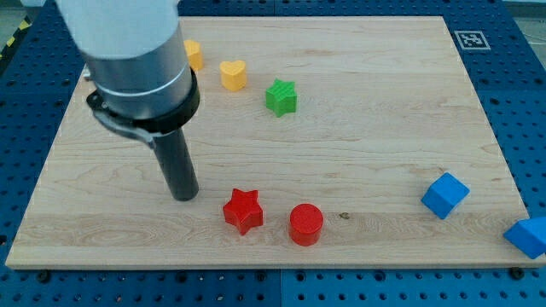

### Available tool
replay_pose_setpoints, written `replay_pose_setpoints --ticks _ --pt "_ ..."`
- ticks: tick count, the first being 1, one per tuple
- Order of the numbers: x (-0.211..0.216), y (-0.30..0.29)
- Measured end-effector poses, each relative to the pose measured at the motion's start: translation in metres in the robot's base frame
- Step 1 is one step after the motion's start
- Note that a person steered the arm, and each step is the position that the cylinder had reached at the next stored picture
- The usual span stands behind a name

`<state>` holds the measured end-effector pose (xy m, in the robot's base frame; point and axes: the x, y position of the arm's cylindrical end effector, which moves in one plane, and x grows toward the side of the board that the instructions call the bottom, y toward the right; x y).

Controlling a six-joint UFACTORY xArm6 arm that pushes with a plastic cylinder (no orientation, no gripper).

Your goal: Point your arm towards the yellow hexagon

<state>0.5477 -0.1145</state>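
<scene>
The yellow hexagon [194, 55] lies near the view's top left, half hidden behind the arm's grey body. My tip [183, 196] rests on the wooden board, well below the hexagon and left of the red star [243, 210]. A yellow heart [233, 74] lies just right of the hexagon.
A green star [281, 96] lies right of the yellow heart. A red cylinder [305, 224] sits right of the red star. A blue cube and a blue triangle lie at the view's right, one [444, 194] on the board and one [530, 236] at its bottom right edge. The board [375, 128] ends on a blue pegboard surround.
</scene>
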Motion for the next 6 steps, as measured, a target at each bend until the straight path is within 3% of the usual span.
replay_pose_setpoints --ticks 3,4,6 --pt "0.012 0.103" --pt "0.001 0.094" --pt "-0.103 -0.058"
